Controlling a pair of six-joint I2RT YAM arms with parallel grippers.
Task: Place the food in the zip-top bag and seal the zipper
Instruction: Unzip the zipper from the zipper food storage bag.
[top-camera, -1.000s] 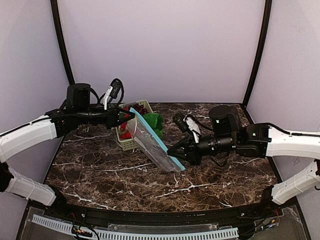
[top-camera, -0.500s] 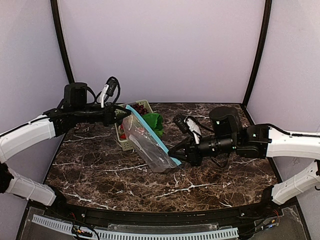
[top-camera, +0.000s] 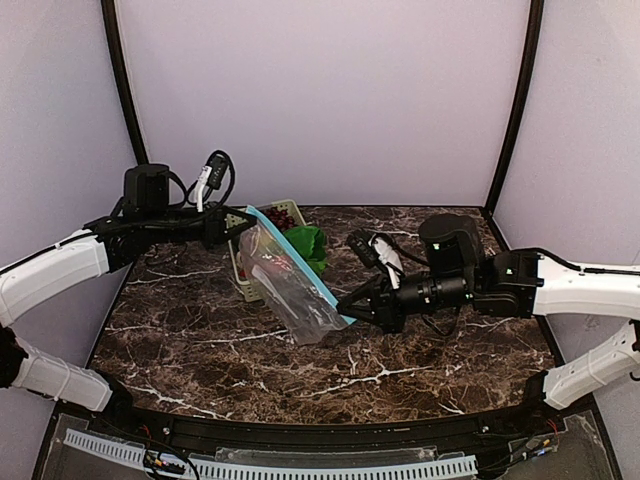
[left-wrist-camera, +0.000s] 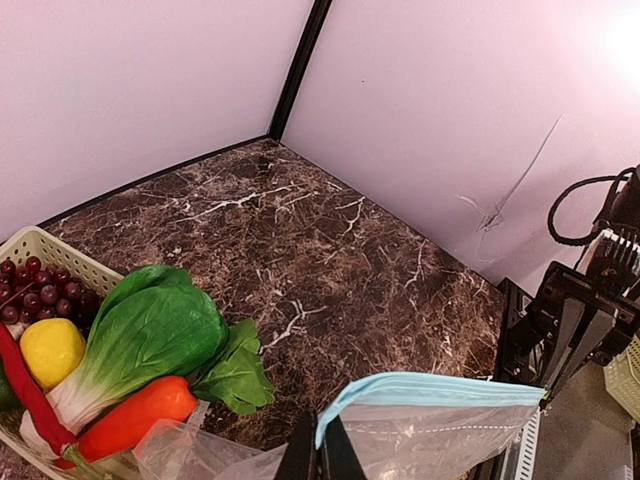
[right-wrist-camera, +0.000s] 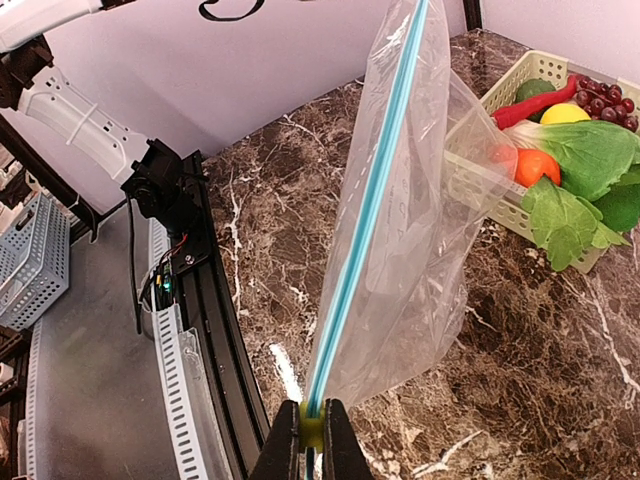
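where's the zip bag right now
In the top view the bag is left of centre, held by its blue top edge between the left gripper and the right gripper, just in front of the basket.

You have bare surface (top-camera: 420, 375) along the near edge and right side; the bag (top-camera: 290, 285), slung across the middle, blocks the basket (right-wrist-camera: 545, 68) near the far left corner.

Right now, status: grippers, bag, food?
Left gripper shut on zip-top bag corner; right gripper shut on zipper end. Bag stretched off table. Food in basket, none bagged.
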